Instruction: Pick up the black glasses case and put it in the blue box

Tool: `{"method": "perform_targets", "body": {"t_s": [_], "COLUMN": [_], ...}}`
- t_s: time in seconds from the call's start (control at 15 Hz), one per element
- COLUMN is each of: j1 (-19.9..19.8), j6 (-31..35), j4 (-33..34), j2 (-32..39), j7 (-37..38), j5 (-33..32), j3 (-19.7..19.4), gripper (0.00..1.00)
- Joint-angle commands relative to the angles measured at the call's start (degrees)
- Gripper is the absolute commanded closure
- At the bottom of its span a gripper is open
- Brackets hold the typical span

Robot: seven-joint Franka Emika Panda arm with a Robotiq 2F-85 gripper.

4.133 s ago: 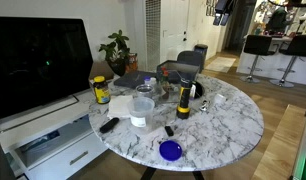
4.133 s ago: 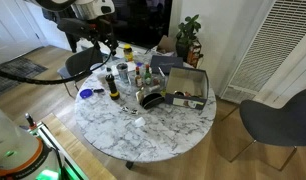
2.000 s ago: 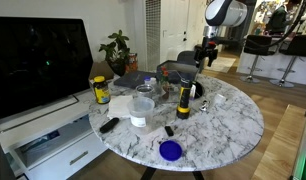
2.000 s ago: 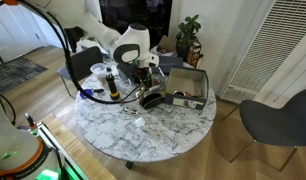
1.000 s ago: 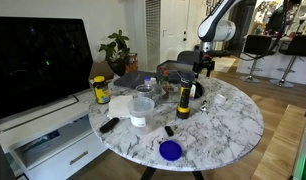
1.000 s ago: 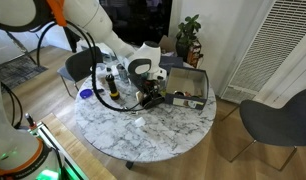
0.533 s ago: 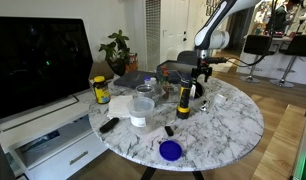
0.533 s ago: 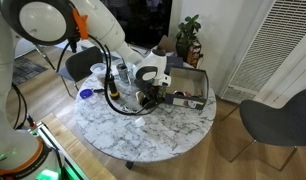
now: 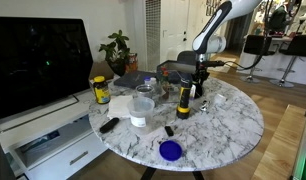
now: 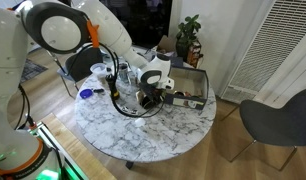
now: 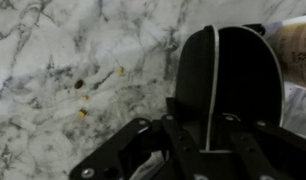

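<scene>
The black glasses case (image 11: 233, 60) lies on the marble table with its pale seam facing up. My gripper (image 11: 208, 122) has come down on its near end, one finger (image 11: 181, 125) on each side of the seam, closing on it. In both exterior views the gripper (image 9: 199, 87) (image 10: 151, 96) is low over the table and covers most of the case (image 10: 144, 101), which still rests on the table. The dark blue box (image 10: 185, 72) (image 9: 177, 68) stands just behind the gripper with objects inside it.
A yellow-and-black cylinder (image 9: 183, 102) stands upright right beside the gripper. A clear tub (image 9: 143, 106), a yellow jar (image 9: 100, 90), a flat black bar (image 9: 110, 125) and a round blue disc (image 9: 170, 150) share the round table (image 9: 233, 125). A plant (image 9: 117, 48) stands behind.
The arm has dropped the last stretch onto the case. The jaws stood wide a second ago and are closing in on the case's sides. The case has not moved.
</scene>
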Motion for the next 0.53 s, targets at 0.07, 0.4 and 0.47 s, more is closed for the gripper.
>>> {"method": "perform_targets", "body": {"t_s": [0.07, 0.4, 0.47], "j1": [-0.4, -0.8, -1.0], "j6": [-2.2, -3.2, -3.3], "j4": [1.1, -1.4, -2.3], "j2": [0.5, -2.1, -3.1], "j7": [1.9, 2.0, 1.6], "j5": [0.0, 0.3, 0.4], "j3": [-0.3, -0.5, -0.4], "gripper": [1.0, 0.99, 0.99]}}
